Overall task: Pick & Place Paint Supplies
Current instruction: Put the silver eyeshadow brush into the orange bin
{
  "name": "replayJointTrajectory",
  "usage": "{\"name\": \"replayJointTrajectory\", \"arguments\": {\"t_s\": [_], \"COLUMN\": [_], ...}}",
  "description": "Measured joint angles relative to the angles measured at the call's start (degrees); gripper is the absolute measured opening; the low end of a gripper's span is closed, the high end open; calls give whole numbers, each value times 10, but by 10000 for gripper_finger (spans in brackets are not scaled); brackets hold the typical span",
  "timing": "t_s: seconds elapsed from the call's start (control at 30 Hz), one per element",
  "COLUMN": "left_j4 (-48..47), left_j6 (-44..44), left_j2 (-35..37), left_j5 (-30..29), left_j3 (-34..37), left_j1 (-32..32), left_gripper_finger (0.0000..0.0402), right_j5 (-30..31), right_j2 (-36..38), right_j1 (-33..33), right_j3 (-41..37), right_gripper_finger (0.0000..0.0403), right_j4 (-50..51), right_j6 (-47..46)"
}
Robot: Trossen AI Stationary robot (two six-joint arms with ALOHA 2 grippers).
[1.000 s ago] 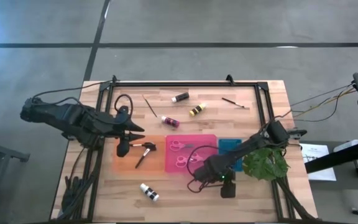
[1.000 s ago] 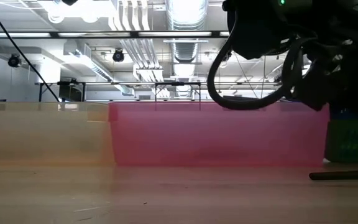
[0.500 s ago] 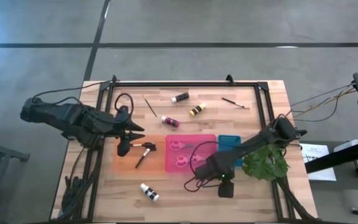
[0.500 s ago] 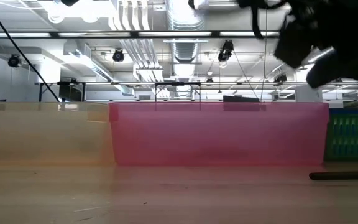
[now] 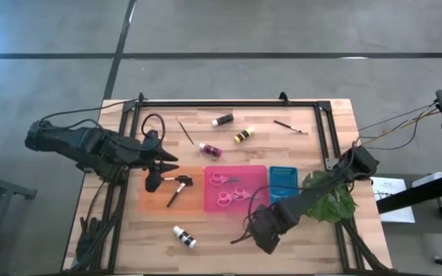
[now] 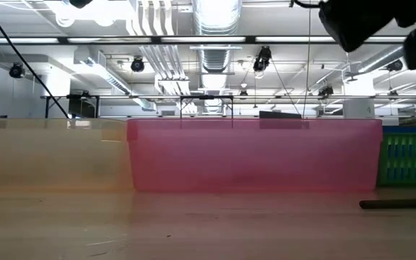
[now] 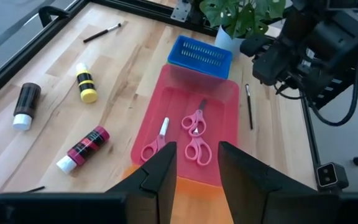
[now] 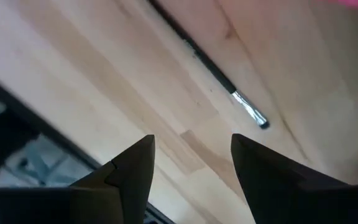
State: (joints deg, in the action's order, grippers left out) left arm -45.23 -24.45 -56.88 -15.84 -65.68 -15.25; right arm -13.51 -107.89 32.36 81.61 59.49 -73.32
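My left gripper [image 5: 172, 166] hangs open over the orange tray [image 5: 153, 201], nothing between its fingers [image 7: 166, 163]. A dark-handled brush [image 5: 176, 188] lies in that tray. The pink tray [image 5: 236, 170] holds two pink-handled scissors [image 7: 195, 120] and a third pink-handled tool [image 7: 155, 142]. My right gripper [image 5: 261, 239] stands open above the table's near edge, pointing down, empty. A thin brush [image 8: 211, 65] lies on the wood just past its fingertips. Black [image 5: 222, 119], yellow [image 5: 242, 136] and pink [image 5: 209, 149] bottles and two brushes [image 5: 184, 130] [image 5: 290, 126] lie at the far side. A white bottle [image 5: 183, 236] lies near the front.
A blue basket tray [image 5: 284, 182] sits right of the pink tray, with a green leafy plant [image 5: 327, 201] beside it under my right arm. A black metal frame [image 5: 229, 103] runs around the table. The near edge [image 8: 55, 118] lies close under my right gripper.
My right gripper has risen from beside the pink tray's near side and gone toward the table's near edge, rolling about its wrist as it went. It has stayed open and empty. In the low view it has climbed almost out of the picture.
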Motion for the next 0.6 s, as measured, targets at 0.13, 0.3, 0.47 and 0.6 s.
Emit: {"name": "replayJointTrajectory", "arguments": {"t_s": [0.13,0.3,0.47,0.6], "left_j4": [2,8,38,51], "left_j6": [0,-14,-16,-31], "left_j2": [0,0,0,0], "left_j5": [0,0,-1,-12], "left_j3": [0,0,0,0], "left_j1": [4,4,5,5], "left_gripper_finger": [125,125,125,125], "right_j5": [50,102,137,154], "right_j2": [-3,-3,-3,-3], "right_j1": [28,60,91,118], "right_j3": [-2,-2,-6,-23], "right_gripper_finger": [207,207,207,207], "right_j4": [-4,-3,11,23], "right_j6": [-127,-282,-350,-389]}}
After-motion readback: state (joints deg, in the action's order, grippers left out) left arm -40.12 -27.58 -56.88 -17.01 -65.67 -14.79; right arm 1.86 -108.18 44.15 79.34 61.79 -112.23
